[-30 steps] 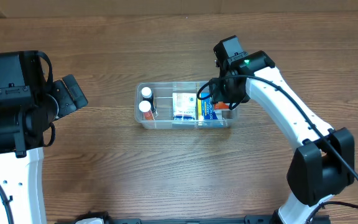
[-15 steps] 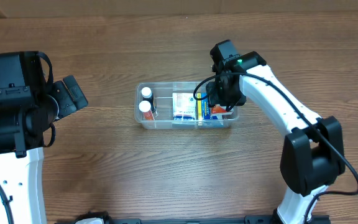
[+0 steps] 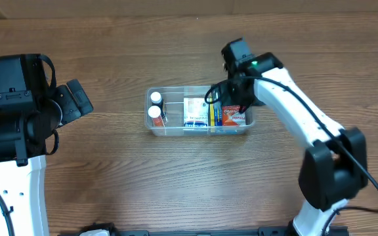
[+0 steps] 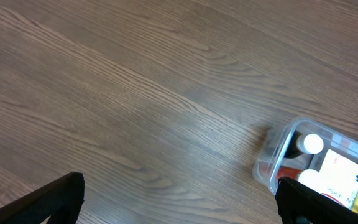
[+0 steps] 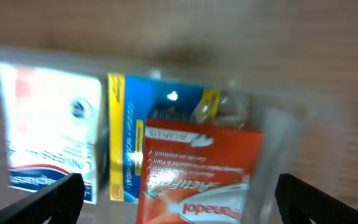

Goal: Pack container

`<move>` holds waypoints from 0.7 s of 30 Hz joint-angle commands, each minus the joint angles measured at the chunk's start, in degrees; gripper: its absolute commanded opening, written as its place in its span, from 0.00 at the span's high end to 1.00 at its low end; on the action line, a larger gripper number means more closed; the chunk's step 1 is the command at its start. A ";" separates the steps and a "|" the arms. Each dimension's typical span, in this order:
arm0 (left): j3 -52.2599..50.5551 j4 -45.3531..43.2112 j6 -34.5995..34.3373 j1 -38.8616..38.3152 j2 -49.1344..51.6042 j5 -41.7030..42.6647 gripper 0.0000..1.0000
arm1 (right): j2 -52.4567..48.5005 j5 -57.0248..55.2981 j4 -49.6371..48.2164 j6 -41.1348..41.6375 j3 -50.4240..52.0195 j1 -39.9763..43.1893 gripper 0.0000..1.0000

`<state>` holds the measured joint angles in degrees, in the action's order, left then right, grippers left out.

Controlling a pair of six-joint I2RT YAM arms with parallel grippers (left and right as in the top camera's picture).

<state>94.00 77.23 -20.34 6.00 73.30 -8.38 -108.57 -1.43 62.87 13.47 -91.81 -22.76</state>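
Note:
The clear plastic container [image 3: 176, 132] sits mid-table. It holds two white-capped bottles [image 3: 154, 105] at its left end, then a white box [image 3: 194, 111], a blue-and-yellow box [image 3: 213, 115] and a red box [image 3: 234, 117] at its right end. My right gripper [image 3: 231, 99] hovers open over that right end. In the right wrist view the red box [image 5: 197, 174] lies between the spread fingers, with the right gripper [image 5: 185, 208] touching nothing and the container wall [image 5: 281, 134] beside it. My left gripper [image 3: 77, 101] is open and empty, far to the left. The left wrist view shows the container [image 4: 272, 158] at lower right.
Bare wooden tabletop surrounds the container on all sides. The left arm's wrist and forearm fill the left edge and the right arm [image 3: 307, 124] runs from the lower right up to the container.
My right gripper has opened and let go of the red box, which now lies in the container's right end. The container has shifted slightly right. The left arm has not moved.

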 commanded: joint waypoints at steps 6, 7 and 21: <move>0.26 -8.72 20.48 -3.82 3.85 9.94 0.00 | 12.33 -3.67 -8.79 -0.02 -4.81 13.55 0.00; 0.26 -9.22 20.44 -3.78 5.01 9.88 0.00 | 12.35 -3.65 -10.03 -0.02 -4.81 14.58 0.00; -4.61 -8.76 21.24 -3.52 -2.69 10.99 0.00 | 34.40 -8.02 -8.04 1.64 3.54 18.27 0.00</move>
<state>92.88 69.54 -1.17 2.44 81.32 1.56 -83.64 -7.14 55.53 12.97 -92.05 -4.84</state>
